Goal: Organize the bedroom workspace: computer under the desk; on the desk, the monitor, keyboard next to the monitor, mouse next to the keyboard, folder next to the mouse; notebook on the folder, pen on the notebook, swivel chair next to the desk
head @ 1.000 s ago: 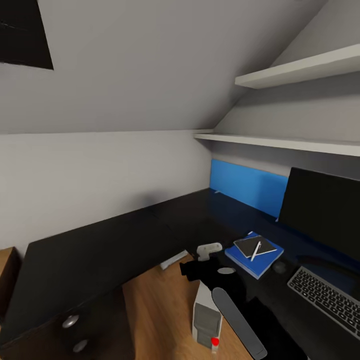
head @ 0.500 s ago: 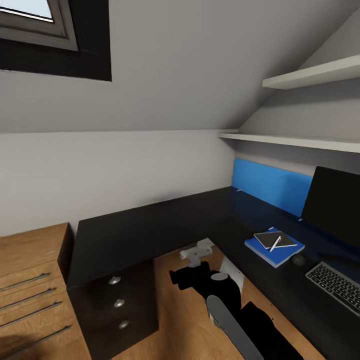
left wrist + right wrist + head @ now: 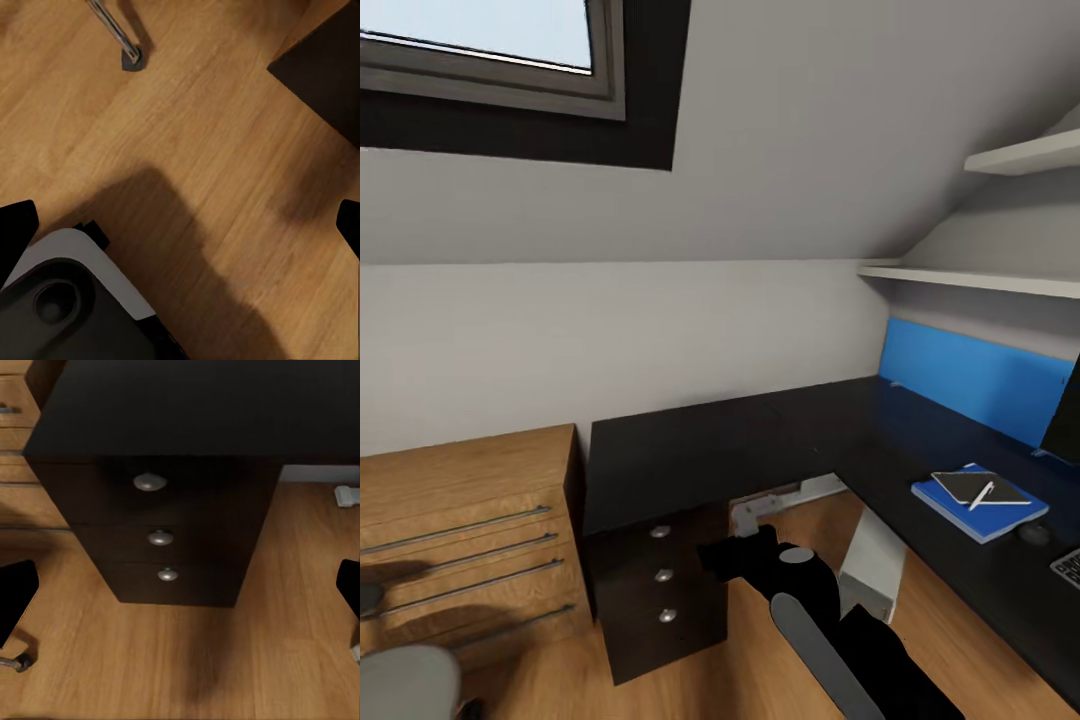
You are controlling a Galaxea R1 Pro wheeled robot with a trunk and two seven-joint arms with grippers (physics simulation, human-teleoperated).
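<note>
A: Item one, fingers?
B: Left gripper [image 3: 180,217]: fingers spread wide, holding nothing, over wood floor [image 3: 187,112]. Right gripper [image 3: 180,592]: the same, facing the black drawer unit [image 3: 161,540].

A: Task items on the tabletop [image 3: 760,440]?
B: Folder [image 3: 980,505] at 3 o'clock in the head view, notebook [image 3: 980,487] on it, pen [image 3: 981,495] on top; mouse [image 3: 1036,533] just beside at 4 o'clock. Computer [image 3: 875,565] stood under the desk.

A: Swivel chair?
B: Grey seat edge [image 3: 405,680] at 8 o'clock, well apart from the desk.

A: Risks?
B: Likely the forearm [image 3: 820,640] or base clipping the drawers or tower while turning; a careless push could roll the chair off line.
</note>
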